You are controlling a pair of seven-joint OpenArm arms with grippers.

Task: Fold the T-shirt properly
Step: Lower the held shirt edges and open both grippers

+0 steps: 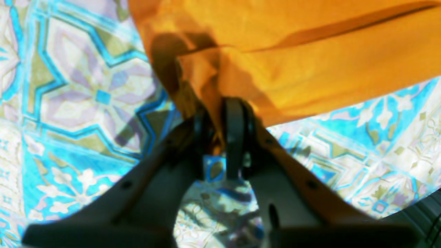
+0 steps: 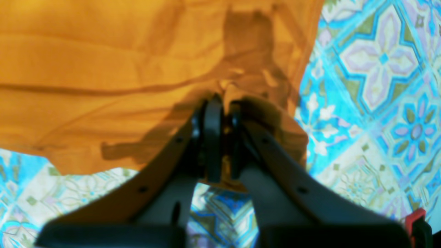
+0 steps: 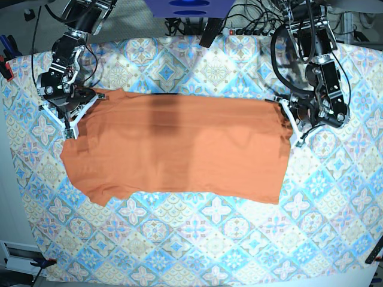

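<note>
The orange T-shirt (image 3: 179,152) lies flat on the patterned tablecloth (image 3: 197,239), and its long side runs from left to right. At the far left corner, the right gripper (image 2: 222,103) has its jaws almost closed, pinching the cloth. At the far right corner, the left gripper (image 1: 220,113) pinches the cloth the same way, so the shirt stretches between them with its loose edge toward the near side.

- The base view is looking straight down from high above, taking in the whole tablecloth (image 3: 197,239), both arms and the shirt (image 3: 179,149).
- Each wrist view is peering close along its own gripper, sharing the shirt's far edge with the base view.
</note>
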